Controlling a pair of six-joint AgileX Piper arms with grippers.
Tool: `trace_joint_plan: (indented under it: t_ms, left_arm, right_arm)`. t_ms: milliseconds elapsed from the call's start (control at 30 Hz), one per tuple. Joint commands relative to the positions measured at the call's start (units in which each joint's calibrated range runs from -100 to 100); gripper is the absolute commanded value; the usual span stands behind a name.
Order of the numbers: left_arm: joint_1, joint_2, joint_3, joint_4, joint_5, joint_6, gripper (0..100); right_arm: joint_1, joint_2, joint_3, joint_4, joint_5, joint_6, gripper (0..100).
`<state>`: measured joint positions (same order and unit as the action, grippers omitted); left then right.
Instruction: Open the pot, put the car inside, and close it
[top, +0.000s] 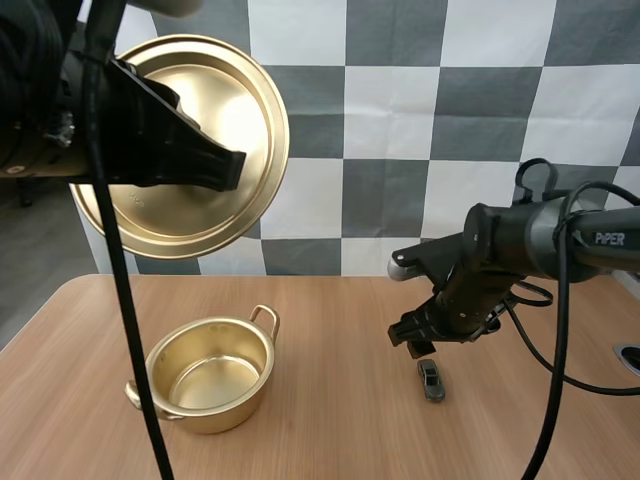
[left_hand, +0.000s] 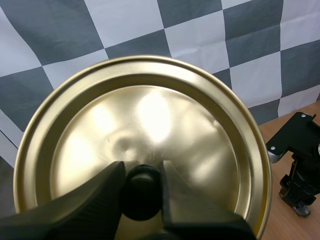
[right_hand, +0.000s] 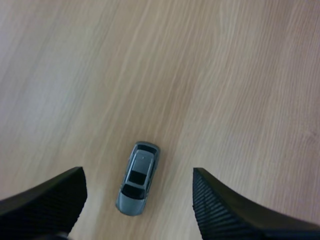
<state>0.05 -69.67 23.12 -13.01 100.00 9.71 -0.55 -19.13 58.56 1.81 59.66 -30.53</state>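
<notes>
The gold pot (top: 208, 373) stands open and empty on the table's left side. Its gold lid (top: 190, 140) hangs high above it, turned on edge, with my left gripper (top: 228, 168) shut on the lid's black knob (left_hand: 142, 192). A small grey toy car (top: 431, 379) lies on the wood to the right of the pot. My right gripper (top: 414, 337) hovers just above the car, open, its two fingers (right_hand: 45, 205) spread wide to either side of the car (right_hand: 138, 177) without touching it.
The wooden table (top: 330, 420) has bare room between the pot and the car. A round hole (top: 630, 357) sits at the table's right edge. My right arm (left_hand: 300, 170) is beside the lid's rim in the left wrist view.
</notes>
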Motion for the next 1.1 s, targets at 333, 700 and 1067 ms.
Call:
trace_joint_plan:
  t_ms: [333, 700, 1067]
  left_arm:
    - [0.01, 0.0, 0.0, 0.0, 0.0, 0.0, 0]
    - [0.01, -0.2, 0.0, 0.0, 0.0, 0.0, 0]
    - [0.01, -0.2, 0.0, 0.0, 0.0, 0.0, 0]
  right_arm:
    - [0.1, 7.8, 0.1, -0.4, 0.4, -0.1, 100]
    - [0.1, 13.7, 0.1, -0.4, -1.2, -1.4, 100]
    - [0.1, 16.6, -0.1, -0.4, -7.1, -3.9, 100]
